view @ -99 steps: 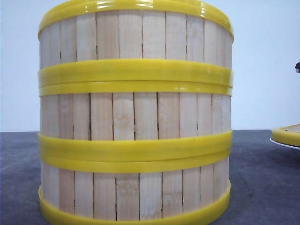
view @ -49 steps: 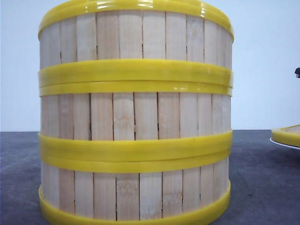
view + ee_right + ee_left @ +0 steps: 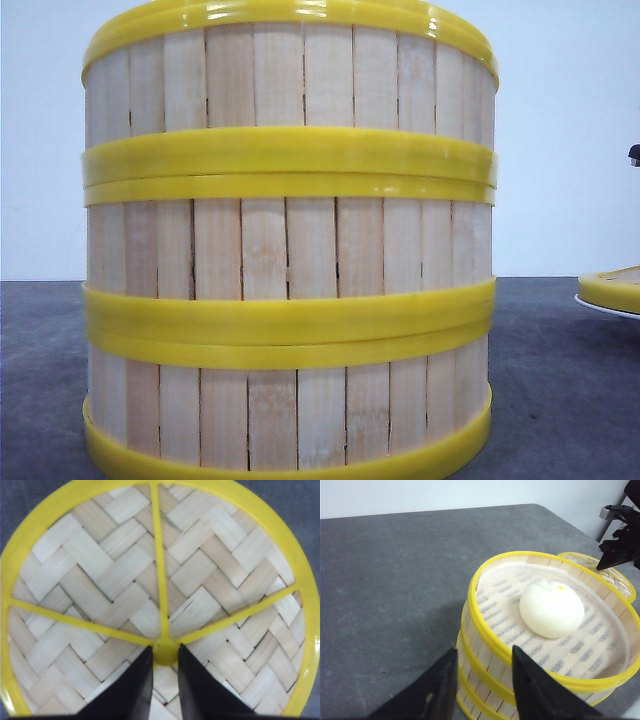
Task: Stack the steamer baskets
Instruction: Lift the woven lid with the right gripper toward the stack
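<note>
Almost nothing moved since the earlier frames; the lid edge at far right sits as before. Stack of three steamer baskets stands mid-table, bun in the open top tier. Left gripper hangs by the stack's wall, fingers apart, holding nothing. Right gripper has fingers narrow about the knob of the woven lid on a white plate. Step judged: gripping the lid. Next: lift, carry left, centre on the top rim.

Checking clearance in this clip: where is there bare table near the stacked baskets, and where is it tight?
Bare grey table lies open on the stack's far side from the lid. Crowded: the lid sits near the stack, with the right gripper over its hub and the left gripper at the stack's wall.
</note>
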Robot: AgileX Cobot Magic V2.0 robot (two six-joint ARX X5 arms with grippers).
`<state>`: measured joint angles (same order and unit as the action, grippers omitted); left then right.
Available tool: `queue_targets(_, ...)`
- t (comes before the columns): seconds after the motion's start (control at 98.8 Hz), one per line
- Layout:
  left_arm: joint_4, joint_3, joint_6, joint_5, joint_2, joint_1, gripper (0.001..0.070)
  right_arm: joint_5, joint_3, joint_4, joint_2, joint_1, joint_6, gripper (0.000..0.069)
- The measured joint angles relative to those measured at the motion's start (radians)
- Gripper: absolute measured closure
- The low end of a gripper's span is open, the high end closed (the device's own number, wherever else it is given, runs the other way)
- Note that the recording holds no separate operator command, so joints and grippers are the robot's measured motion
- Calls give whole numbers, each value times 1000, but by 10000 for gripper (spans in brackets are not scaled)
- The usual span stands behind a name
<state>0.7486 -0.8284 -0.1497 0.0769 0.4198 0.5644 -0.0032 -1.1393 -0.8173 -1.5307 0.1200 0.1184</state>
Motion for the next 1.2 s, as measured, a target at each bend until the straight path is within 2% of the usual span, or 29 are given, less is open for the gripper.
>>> queue_targets(0.415, 4, 0, 0, 0, 0, 0, 518, 0, -28, -30, 34, 0, -6, 633)
queue_targets(0.759, 4, 0, 0, 0, 0, 0, 518, -4, -153, -90, 192, -24, -27, 633)
queue_targets(1.002, 4, 0, 0, 0, 0, 0, 518, -111, -232, -116, 302, -154, -36, 636)
queue_targets(1.205, 3, 0, 0, 0, 0, 0, 518, -177, -344, -217, 318, -330, -47, 636)
